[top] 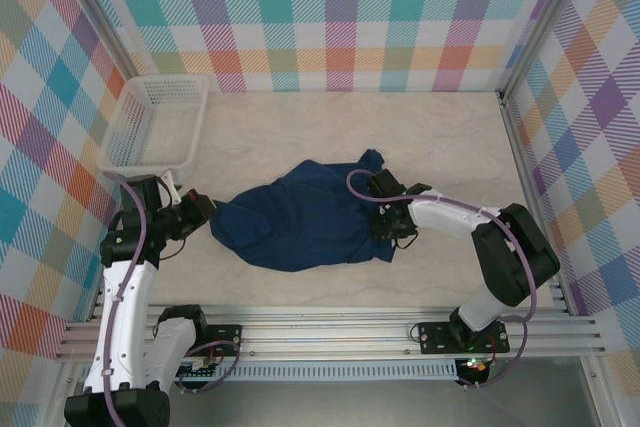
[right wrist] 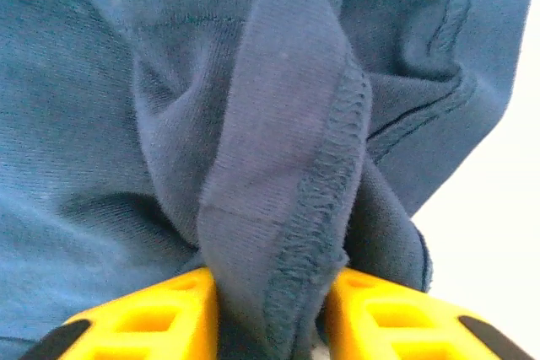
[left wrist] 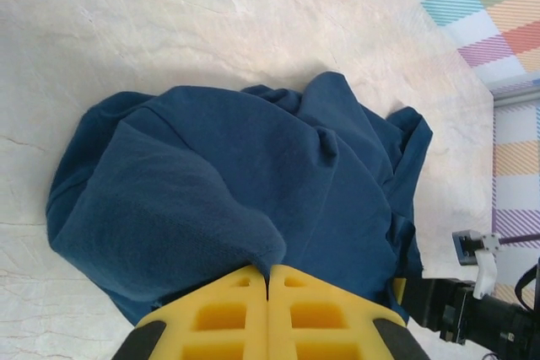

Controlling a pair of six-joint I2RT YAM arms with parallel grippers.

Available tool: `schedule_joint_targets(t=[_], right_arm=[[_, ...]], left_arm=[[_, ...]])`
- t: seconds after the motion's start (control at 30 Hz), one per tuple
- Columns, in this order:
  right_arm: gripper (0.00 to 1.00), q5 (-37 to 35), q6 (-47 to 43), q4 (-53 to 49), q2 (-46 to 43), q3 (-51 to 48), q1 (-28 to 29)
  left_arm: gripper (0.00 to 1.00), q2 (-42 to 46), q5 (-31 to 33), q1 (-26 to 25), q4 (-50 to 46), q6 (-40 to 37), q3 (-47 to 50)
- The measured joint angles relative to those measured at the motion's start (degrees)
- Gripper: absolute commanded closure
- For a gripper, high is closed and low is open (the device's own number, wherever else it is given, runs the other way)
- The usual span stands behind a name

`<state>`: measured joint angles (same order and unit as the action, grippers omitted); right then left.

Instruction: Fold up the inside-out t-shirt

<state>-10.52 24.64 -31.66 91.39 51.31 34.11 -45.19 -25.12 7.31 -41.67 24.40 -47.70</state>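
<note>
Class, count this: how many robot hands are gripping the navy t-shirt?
1. The left hand pinches the t-shirt at its left end, near the white basket; the right hand is still closing on its right edge.

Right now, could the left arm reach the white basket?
Probably yes: the basket lies just beyond the left gripper with nothing between, but that gripper is shut on the t-shirt, which would drag along.

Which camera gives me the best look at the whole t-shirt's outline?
Top external: the whole crumpled t-shirt lies between left pincer and right pincer. Left wrist sees most of it from one end; right wrist, a close-up of its stitched hem.
</note>
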Motion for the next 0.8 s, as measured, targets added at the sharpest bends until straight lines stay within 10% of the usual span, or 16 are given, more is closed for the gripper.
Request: schedule_joint_targets(t=[0.33,0.8], right_arm=[[0.84,-4.24,-1.66,-3.32,-3.87,1.42,-8.72],[0.63,3.72,-4.17,-3.34,-7.63,0.92,-15.39]], left_arm=[[1.0,1.01,8.74,4.37,0.07,1.53,-4.7],[1.0,-1.97,8.17,7.52,2.01,2.91,-6.45]])
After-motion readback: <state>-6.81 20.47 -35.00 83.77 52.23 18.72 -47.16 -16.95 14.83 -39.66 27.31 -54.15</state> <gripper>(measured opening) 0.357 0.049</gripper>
